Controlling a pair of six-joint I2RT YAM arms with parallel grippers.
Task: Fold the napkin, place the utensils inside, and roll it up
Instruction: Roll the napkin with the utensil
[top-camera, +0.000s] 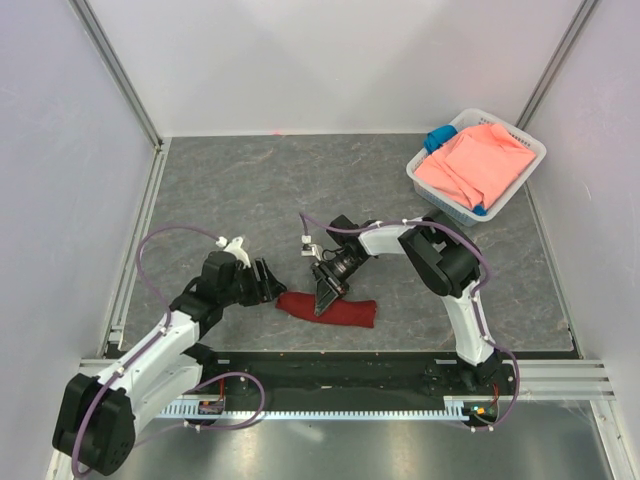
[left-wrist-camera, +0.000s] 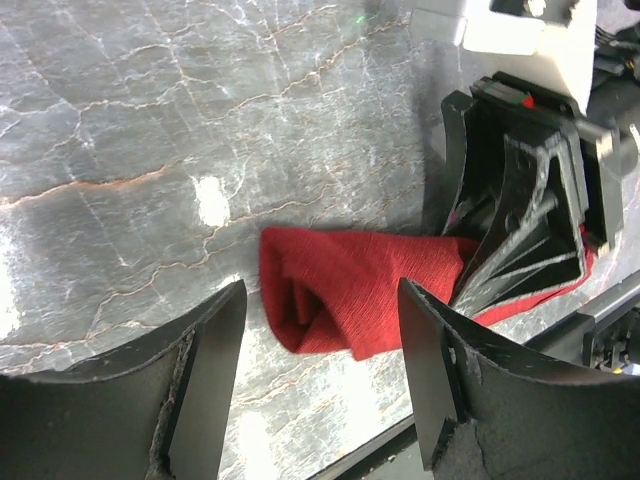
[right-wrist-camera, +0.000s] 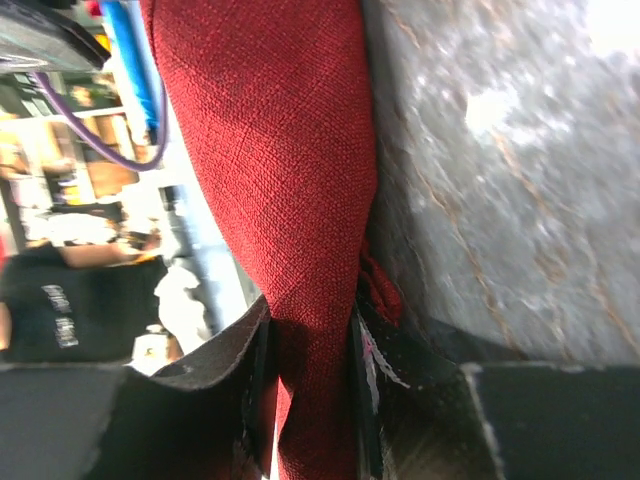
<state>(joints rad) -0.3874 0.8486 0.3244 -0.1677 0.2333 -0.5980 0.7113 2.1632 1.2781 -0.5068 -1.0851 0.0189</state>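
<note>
Cloth was pinched between the two fingers of the right gripper (right-wrist-camera: 308, 330), which was clamped on the napkin (top-camera: 345, 310) partway along its length. The left gripper (left-wrist-camera: 322, 290) was held with its jaws well apart, just beside the napkin's left end. The maroon napkin was rolled into a short tube, lying by the near edge of the grey marbled table (top-camera: 250, 180). Pale walls enclosed the table. At far right, a white basket (top-camera: 418, 180) held a salmon-pink cloth (top-camera: 475, 165) and a blue cloth (top-camera: 438, 137).
</note>
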